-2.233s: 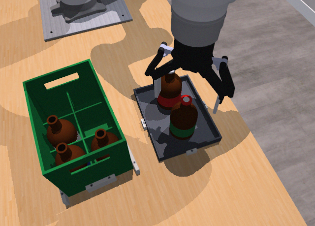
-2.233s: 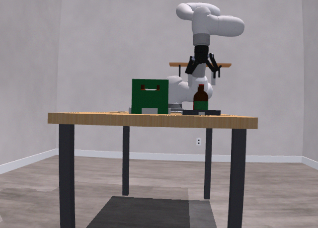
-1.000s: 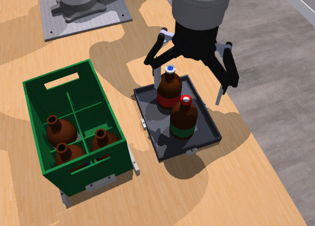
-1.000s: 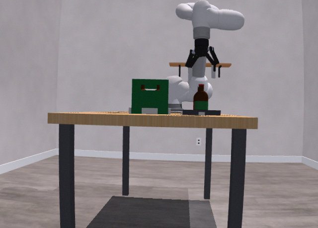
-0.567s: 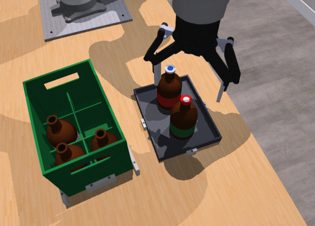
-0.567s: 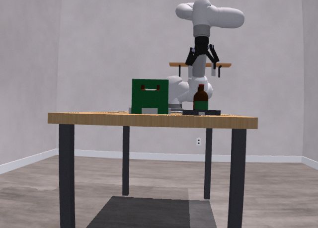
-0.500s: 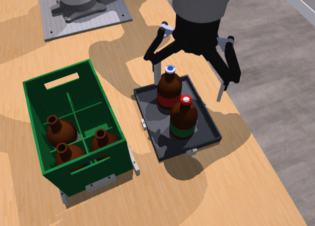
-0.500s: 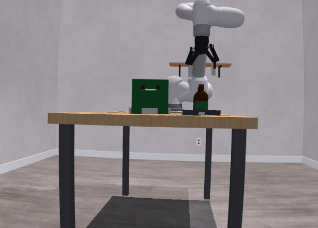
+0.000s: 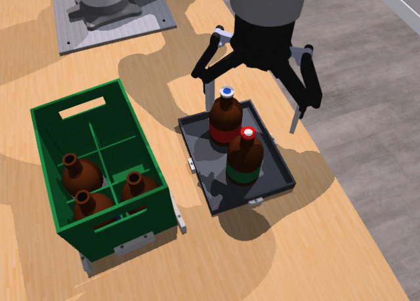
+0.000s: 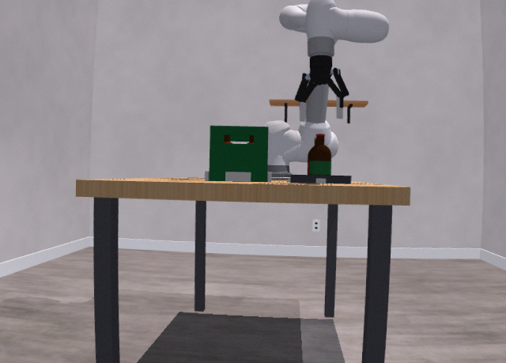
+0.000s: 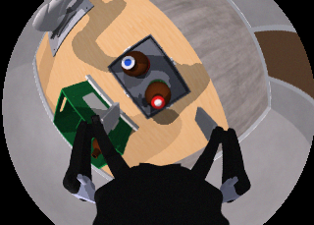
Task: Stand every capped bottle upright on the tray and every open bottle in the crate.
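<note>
A brown bottle with a blue-and-white cap and red label stands upright on the dark tray. A brown bottle with a red-and-white cap and green label stands upright nearer the tray's front. Three open brown bottles stand in separate compartments of the green crate; their lower parts are hidden. My gripper is open and empty, high above the tray. Crate and tray sit level.
Light grey blocks sit on the table against the crate and tray. The arm's base plate is at the back left. The table's right edge runs beyond the tray. A shelf hangs behind the arm.
</note>
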